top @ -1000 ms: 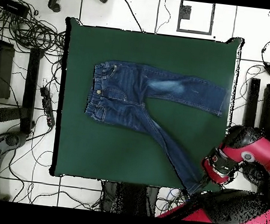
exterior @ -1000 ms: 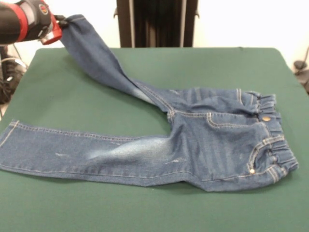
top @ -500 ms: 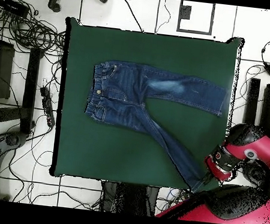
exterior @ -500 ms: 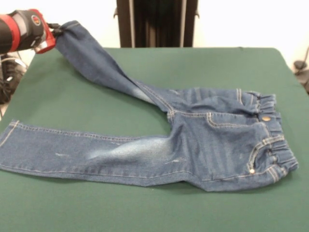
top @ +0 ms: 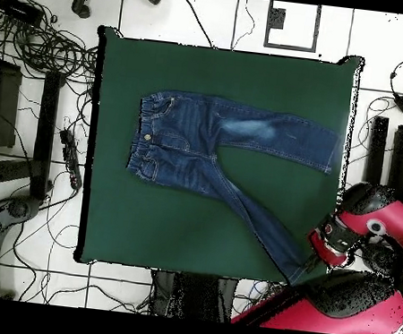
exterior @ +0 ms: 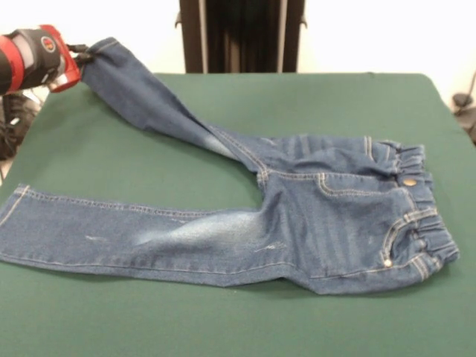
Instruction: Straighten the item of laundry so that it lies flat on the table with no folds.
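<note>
**Jeans leg held up at the table's edge**

Front view: the jeans [exterior: 297,223] lie on the table [exterior: 297,97], whose top is dark green and felt-like. The denim is blue with light stitching, a gathered elastic waistband at the right and a brass button [exterior: 410,181]. One leg lies flat toward the left, with a faded pale patch near the knee. The other leg rises off the cloth to the upper left, where the gripper [exterior: 80,53] clamps its cuff; the red and black wrist behind it carries a small round mark, too small to read. No writing can be read on the jeans.

Overhead view: the jeans [top: 199,138] lie on the table [top: 225,69], waistband at the left. One leg runs right and flat; the other slants to the lower-right corner, where its cuff meets the gripper [top: 310,259] by the table's edge
</note>
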Robot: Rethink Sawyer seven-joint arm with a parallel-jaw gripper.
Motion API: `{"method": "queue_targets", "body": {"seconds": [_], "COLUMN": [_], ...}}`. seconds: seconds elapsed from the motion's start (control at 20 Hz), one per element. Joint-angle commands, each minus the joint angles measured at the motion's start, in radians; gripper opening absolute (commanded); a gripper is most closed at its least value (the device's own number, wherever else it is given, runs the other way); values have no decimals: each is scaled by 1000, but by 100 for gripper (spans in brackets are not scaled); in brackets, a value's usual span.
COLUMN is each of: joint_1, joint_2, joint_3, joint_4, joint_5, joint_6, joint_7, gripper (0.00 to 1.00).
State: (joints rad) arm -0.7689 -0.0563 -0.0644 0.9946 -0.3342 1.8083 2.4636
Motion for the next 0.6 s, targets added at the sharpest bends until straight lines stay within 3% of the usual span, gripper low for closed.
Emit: {"method": "queue_targets", "body": {"seconds": [0.05,0.2,0.3,0.6], "joint_1": [32,32,38,31], "joint_2": [42,69,36,60], "joint_3": [26,28,20,30], "joint_4": [-65,-97,-48,-106], "joint_5": [16,12,17,-11], "joint_6": [102,111,94,145], "joint_7": [36,37,37,-25], "gripper": [0,0,0,0]}}
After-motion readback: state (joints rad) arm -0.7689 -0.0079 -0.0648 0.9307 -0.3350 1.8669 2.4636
